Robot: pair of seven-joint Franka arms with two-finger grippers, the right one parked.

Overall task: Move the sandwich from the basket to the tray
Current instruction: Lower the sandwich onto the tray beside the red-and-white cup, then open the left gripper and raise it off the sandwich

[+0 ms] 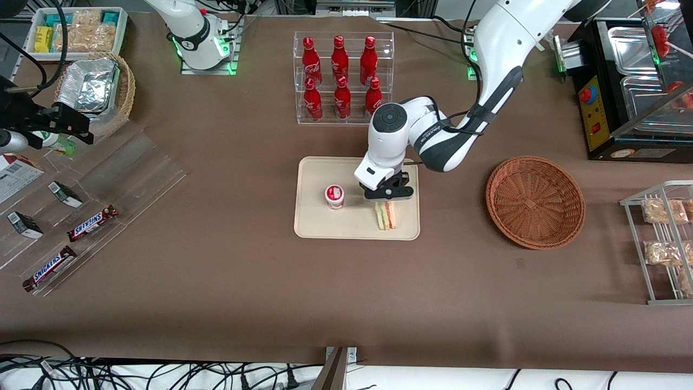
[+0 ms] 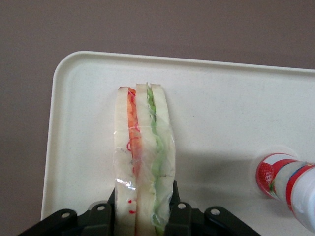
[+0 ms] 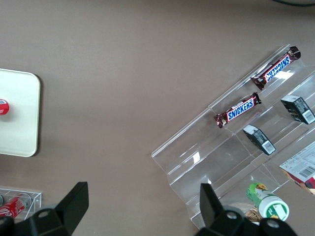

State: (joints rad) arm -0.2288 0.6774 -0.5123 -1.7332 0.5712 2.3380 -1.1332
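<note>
The sandwich [image 1: 385, 215] stands on edge on the cream tray [image 1: 325, 225], at the tray's end nearer the basket and close to its front rim. Its red and green filling layers show in the left wrist view [image 2: 142, 147]. My left gripper [image 1: 386, 197] is right above it, shut on the sandwich, with a finger pressed against each bread face [image 2: 142, 206]. The reddish-brown wicker basket [image 1: 535, 201] sits empty beside the tray, toward the working arm's end of the table. The tray's rim and rounded corner show in the left wrist view [image 2: 64, 69].
A small red-and-white yogurt cup [image 1: 335, 196] stands on the tray beside the sandwich. A clear rack of red bottles [image 1: 343, 78] stands farther from the front camera. A wire rack of snack packs [image 1: 663, 244] is past the basket.
</note>
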